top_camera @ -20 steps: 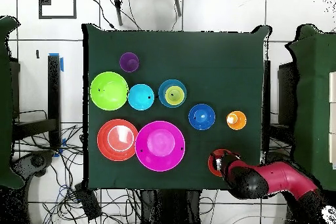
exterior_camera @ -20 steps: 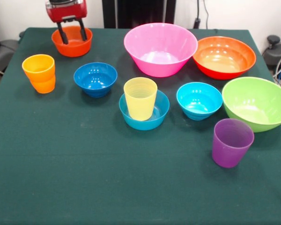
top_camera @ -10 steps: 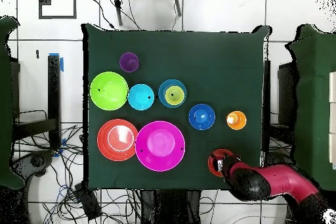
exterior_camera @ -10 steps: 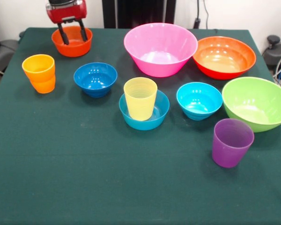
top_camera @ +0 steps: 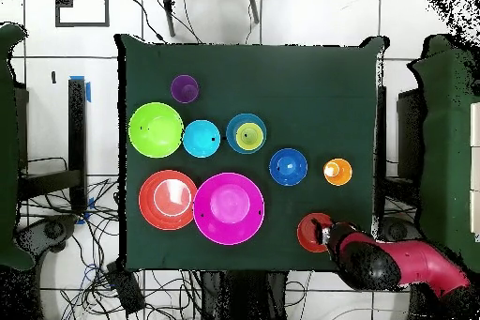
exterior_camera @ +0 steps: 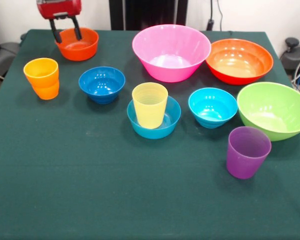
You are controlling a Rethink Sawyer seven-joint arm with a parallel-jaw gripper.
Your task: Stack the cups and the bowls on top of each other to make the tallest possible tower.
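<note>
Front and overhead views of the bench (exterior_camera: 90, 200). The tool (exterior_camera: 65, 29) hangs at the near-left rim, as seen from the front, of the small orange-red bowl (exterior_camera: 79, 44); its two dark fingers (exterior_camera: 55, 33) are spread apart with nothing between them, one outside the rim and the other over the bowl's edge. Whether either finger touches the bowl cannot be told. In the overhead view the tool (top_camera: 328, 235) sits at the bowl's edge, with the red arm (top_camera: 412, 265) reaching off the bench behind it.

Below the tool in the front view, near it, stands the orange cup (exterior_camera: 42, 78), upright. To the lower right of the tool lies the dark blue bowl (exterior_camera: 102, 84). Farther in that direction is the tower (exterior_camera: 152, 116): the yellow cup (exterior_camera: 150, 105) upright inside the mid-blue bowl (exterior_camera: 157, 127), with nothing above it. Beyond it, well apart from the tool, lie the cyan bowl (exterior_camera: 213, 107), the purple cup (exterior_camera: 247, 152) and the green bowl (exterior_camera: 274, 110). To the right of the tool, level with it, sit the pink bowl (exterior_camera: 171, 52) and the large orange-red bowl (exterior_camera: 239, 61), side by side. All bowls rest open side up.
</note>
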